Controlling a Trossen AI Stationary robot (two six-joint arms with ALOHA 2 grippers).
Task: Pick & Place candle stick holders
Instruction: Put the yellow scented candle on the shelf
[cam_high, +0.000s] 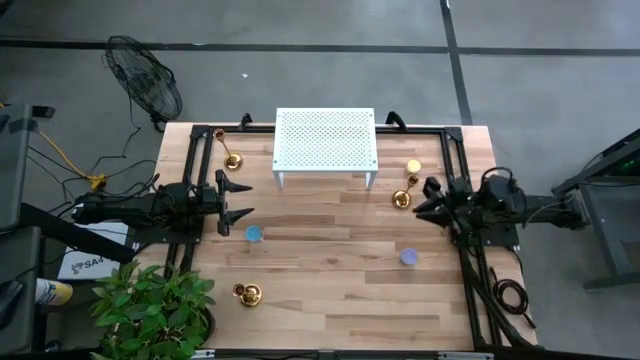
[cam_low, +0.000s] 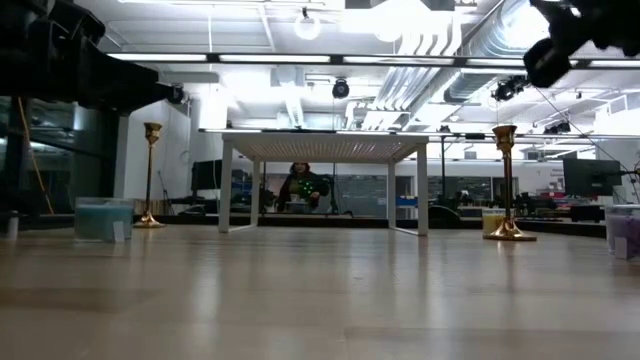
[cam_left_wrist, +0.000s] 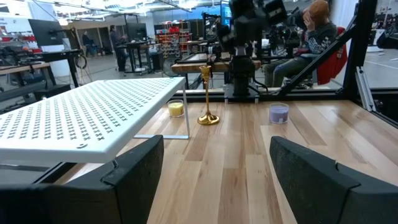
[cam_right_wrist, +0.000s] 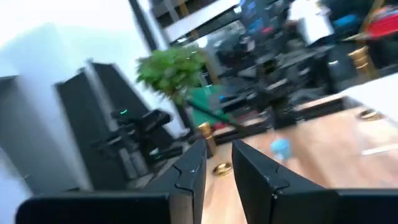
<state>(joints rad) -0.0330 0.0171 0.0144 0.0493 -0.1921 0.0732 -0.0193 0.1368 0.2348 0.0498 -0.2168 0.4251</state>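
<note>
candle stick holders (cam_high: 401, 199) beside right gripper (cam_high: 424, 203), fingers nearly together, left gripper (cam_high: 240, 203) fingers apart

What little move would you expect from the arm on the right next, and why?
Probably a short reach toward the gold holder just ahead of the right gripper. Its jaws stand slightly apart with nothing between them, and that holder stands upright on the table beside it, untouched. The left gripper waits open by the blue candle.
</note>
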